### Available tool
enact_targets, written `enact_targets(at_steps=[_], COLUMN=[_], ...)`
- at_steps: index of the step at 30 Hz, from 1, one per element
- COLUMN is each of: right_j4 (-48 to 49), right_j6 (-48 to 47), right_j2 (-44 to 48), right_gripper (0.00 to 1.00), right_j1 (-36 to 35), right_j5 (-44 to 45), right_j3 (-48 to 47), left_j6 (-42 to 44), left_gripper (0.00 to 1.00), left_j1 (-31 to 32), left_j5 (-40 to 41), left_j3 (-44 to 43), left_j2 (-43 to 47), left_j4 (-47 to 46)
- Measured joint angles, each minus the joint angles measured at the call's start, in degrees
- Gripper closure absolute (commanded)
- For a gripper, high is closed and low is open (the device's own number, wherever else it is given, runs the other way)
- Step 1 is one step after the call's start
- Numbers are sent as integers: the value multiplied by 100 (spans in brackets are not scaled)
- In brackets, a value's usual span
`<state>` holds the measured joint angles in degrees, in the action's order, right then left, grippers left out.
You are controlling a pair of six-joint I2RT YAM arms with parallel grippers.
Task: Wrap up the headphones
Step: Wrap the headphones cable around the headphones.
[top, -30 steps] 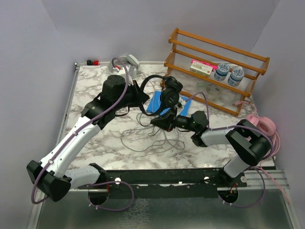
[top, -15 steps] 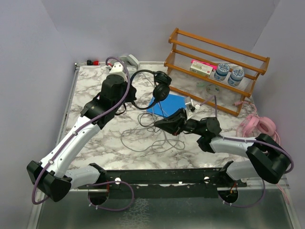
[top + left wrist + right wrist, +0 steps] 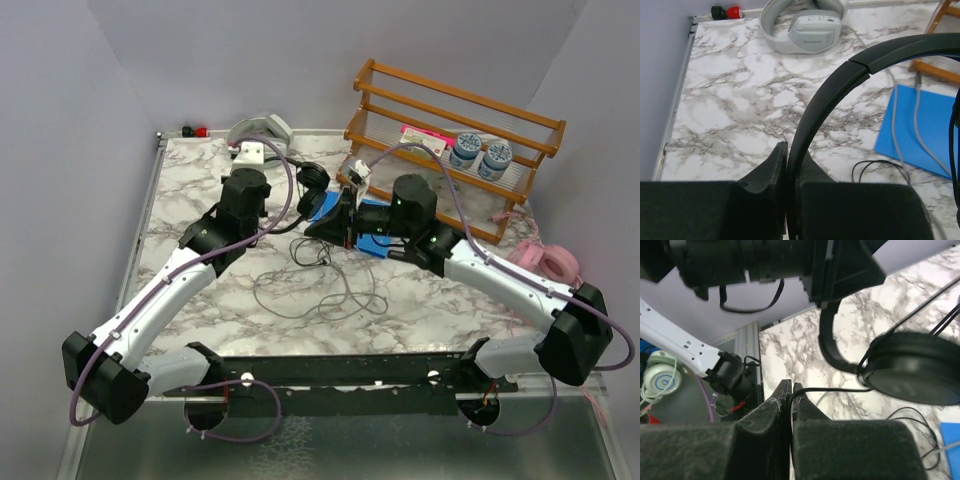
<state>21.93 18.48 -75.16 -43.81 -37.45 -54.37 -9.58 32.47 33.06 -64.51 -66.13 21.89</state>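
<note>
Both clenched: left tool (image 3: 790,162) grips the black headphones (image 3: 912,372) by the band (image 3: 815,107), right tool (image 3: 791,390) their cable (image 3: 830,388).

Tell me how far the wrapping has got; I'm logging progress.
Some cable looks wrapped already. In hand: left gripper clamps the black headphones by the headband, right gripper pinches their cable, whose slack sprawls loose on the table. Grey-white headphones and pink headphones lie untouched.
</note>
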Motion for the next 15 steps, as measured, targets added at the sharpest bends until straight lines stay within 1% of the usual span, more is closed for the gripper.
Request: enact_targets(at_steps=[2, 3, 8, 11, 15], right_j4=[-1134, -1547, -3174, -3757, -4052], right_j6=[-431, -643, -1390, -1731, -2041], right_j2=[-223, -321, -553, -555, -496], right_gripper=[95, 95, 95, 95, 94], right_j1=[0, -2, -9, -11, -11], right_j5=[68, 136, 868, 1370, 2039], right_j3=[-743, -1019, -1797, -2059, -2218], left_j6=[243, 334, 1095, 1572, 1991], left_gripper=[100, 100, 100, 100, 100], left_j1=[2, 2, 55, 310, 774], left_j5=[177, 240, 459, 651, 708], left_j3=[197, 267, 459, 457, 461], left_j2=[31, 46, 79, -26, -238], left_j4=[-35, -44, -175, -315, -492])
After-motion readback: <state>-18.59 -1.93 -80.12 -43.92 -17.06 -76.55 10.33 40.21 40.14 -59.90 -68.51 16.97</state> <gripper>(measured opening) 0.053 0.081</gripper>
